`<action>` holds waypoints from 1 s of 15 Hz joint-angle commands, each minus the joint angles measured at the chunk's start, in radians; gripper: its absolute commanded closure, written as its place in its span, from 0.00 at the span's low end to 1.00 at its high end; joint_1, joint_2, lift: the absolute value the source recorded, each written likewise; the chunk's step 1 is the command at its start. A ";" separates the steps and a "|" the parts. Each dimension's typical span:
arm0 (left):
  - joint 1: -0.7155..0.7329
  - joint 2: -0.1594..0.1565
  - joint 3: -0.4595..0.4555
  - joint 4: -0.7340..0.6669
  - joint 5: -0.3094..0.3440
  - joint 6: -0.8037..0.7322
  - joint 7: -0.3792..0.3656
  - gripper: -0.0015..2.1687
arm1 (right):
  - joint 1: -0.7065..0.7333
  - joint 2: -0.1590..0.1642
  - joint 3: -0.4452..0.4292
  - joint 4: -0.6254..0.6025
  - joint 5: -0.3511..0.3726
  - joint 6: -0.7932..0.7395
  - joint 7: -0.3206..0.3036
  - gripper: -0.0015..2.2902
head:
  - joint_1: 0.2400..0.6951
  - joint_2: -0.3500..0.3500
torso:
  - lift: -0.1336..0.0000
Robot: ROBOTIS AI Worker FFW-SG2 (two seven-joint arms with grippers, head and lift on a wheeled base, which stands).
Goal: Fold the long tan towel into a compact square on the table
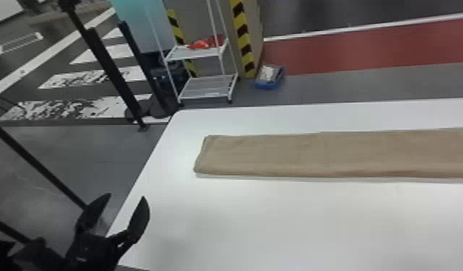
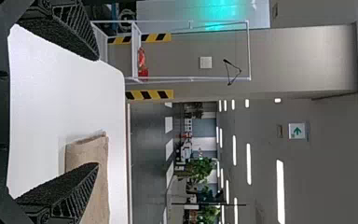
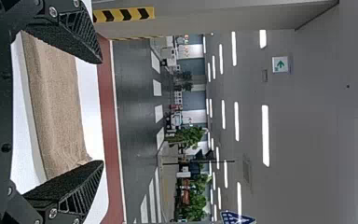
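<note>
In the head view, we saw the tan towel (image 1: 331, 155) lying flat on the white table (image 1: 277, 223), as a long strip that ran from near the middle of the view toward 3 o'clock. Its long borders were rather straight, and its near side looked rounded like a fold, so we judged that the lengthwise part of the work was probably done; how many layers there were, we could not tell. The short end toward 9 o'clock lay flat, with only a small slant, and no end was turned over the strip as far as we could see. Therefore the compact square was not yet made, and the crosswise folds, maybe two or more, seemed to be left. The left hand (image 1: 127, 196) was at about 7 o'clock in the head view, well apart from the towel, and its fingers were spread with nothing between them. The right hand (image 3: 102, 112), in its own wrist view, was also spread and pinched no cloth, while the towel's other end was partly hidden behind one finger. For the next step, we supposed that one end had to be lifted and brought over the rest.
</note>
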 commanded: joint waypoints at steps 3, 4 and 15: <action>0.000 0.000 0.000 0.002 0.000 0.000 0.000 0.04 | 0.000 0.001 0.000 0.000 0.000 0.000 0.000 0.06 | 1.00 1.00 | 0.08; 0.000 0.000 0.000 0.003 0.000 0.000 0.000 0.04 | 0.000 0.001 0.000 0.000 0.000 0.000 0.000 0.06 | 1.00 1.00 | 0.08; -0.003 0.000 -0.003 -0.002 0.000 0.000 -0.003 0.04 | 0.005 0.001 -0.002 -0.003 0.000 0.000 0.000 0.06 | 1.00 1.00 | 0.08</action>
